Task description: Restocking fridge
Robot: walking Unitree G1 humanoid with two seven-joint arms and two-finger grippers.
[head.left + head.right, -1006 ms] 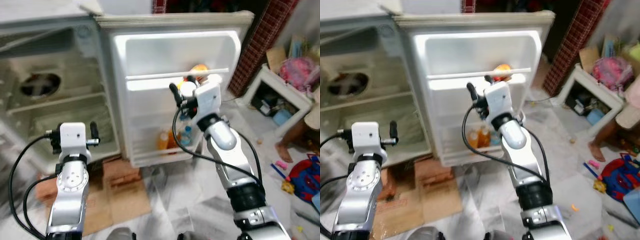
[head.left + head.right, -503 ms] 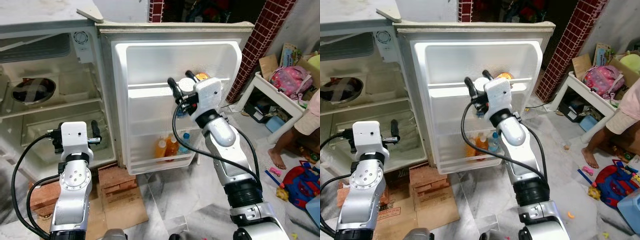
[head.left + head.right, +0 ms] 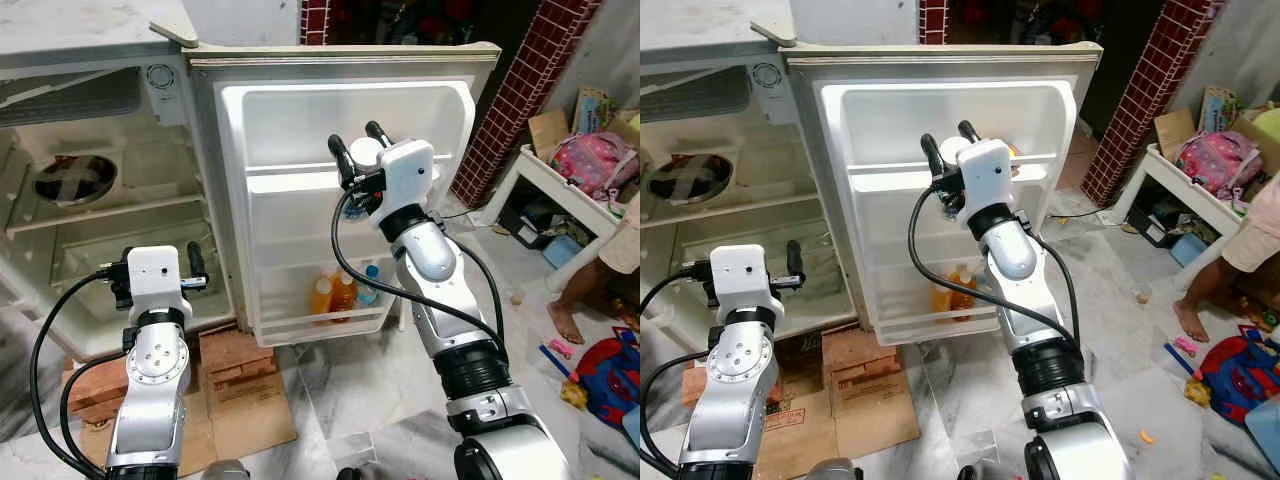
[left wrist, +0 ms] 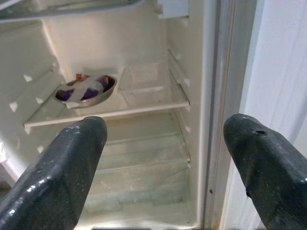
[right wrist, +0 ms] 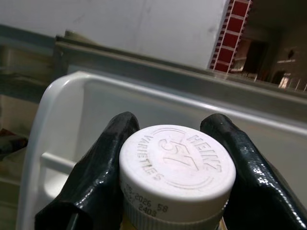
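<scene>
— What have you got on the left?

— I see the open white fridge (image 3: 90,200) with a round metal bowl (image 4: 86,90) on an inner shelf. My left gripper (image 4: 163,158) hangs low before the compartment, its fingers spread wide, holding nothing.

— And further right?

— My right gripper (image 3: 357,158) is raised at the upper rail of the white fridge door (image 3: 300,230), pinching a white-capped Heinz bottle (image 5: 176,175) by its cap. Orange drink bottles (image 3: 335,295) stand in the bottom door rack. A person's bare leg (image 3: 580,295) shows far right.
</scene>
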